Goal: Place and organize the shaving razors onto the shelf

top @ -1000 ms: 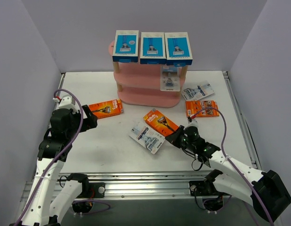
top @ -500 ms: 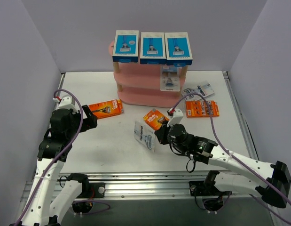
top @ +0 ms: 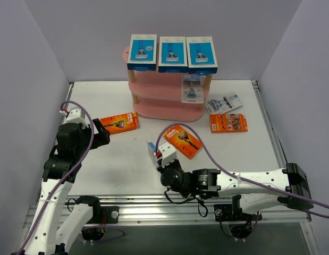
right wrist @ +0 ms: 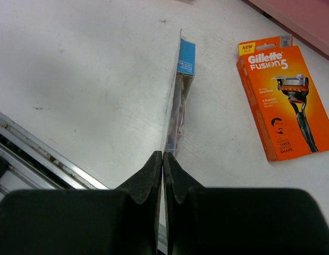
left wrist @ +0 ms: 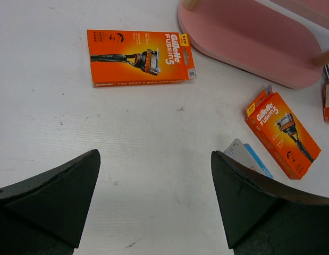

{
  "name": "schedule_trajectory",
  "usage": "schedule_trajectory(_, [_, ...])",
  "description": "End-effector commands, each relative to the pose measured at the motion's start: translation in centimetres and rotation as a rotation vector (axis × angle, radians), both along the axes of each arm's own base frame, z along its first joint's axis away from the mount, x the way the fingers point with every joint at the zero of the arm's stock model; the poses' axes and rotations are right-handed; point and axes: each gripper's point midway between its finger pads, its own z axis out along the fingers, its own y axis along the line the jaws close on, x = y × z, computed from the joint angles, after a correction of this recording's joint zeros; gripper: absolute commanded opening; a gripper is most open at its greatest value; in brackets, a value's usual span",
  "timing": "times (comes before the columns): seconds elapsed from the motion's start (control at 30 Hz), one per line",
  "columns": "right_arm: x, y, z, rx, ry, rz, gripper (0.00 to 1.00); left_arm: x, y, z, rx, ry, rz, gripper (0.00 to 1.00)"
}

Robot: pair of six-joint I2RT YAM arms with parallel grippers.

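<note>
Reach on the right arm is long and low: it lies stretched along the near edge of the table (top: 100,101), with its wrist turned in toward the middle. The right pincer (right wrist: 162,158) is pinched tight on the near edge of a clear blister pack (right wrist: 178,93), which stands edge-on straight ahead of the fingers; whether its lower edge touches the table I cannot tell. Just right of the pincer a first orange card (right wrist: 286,101) lies flat, and beyond that is the pink shelf (top: 159,103). Three blue boxes (top: 173,53) stand side by side on its top board, and a second blister pack (top: 192,88) seems propped at its right end. Well off to the right, a third blister pack (top: 224,102) and a second orange card (top: 228,122) lie close together. The left arm is folded upright at the left side, and the left pincer (left wrist: 154,156) gapes wide over bare table, holding nothing. A third orange card (left wrist: 138,56) lies flat ahead of it.
</note>
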Motion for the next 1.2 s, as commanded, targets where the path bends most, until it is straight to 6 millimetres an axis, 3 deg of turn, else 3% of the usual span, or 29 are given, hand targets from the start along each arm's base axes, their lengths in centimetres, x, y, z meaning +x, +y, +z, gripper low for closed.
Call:
schedule_trajectory(0.0, [0.2, 0.4, 1.8, -0.049, -0.1, -0.041, 0.0, 0.5, -0.2, 2.1, -0.003, -0.077, -0.013, 0.94])
schedule_trajectory(0.37, [-3.2, 3.9, -2.1, -0.181, -0.078, 0.097, 0.0, 0.4, -0.1, 2.2, -0.002, -0.08, -0.007, 0.94])
schedule_trajectory(0.73, [-4.8, 6.2, -4.2, -0.228, -0.059, 0.174, 0.01, 0.4, -0.1, 2.2, -0.001, -0.08, -0.007, 0.94])
schedule_trajectory(1.0, [-5.7, 7.4, -5.1, -0.197, -0.027, 0.213, 0.17, 0.4, -0.1, 2.2, -0.002, -0.082, -0.007, 0.94])
schedule_trajectory(1.17, [-5.9, 7.5, -4.2, -0.14, -0.02, 0.217, 0.34, 0.4, -0.1, 2.2, -0.002, -0.08, -0.009, 0.94])
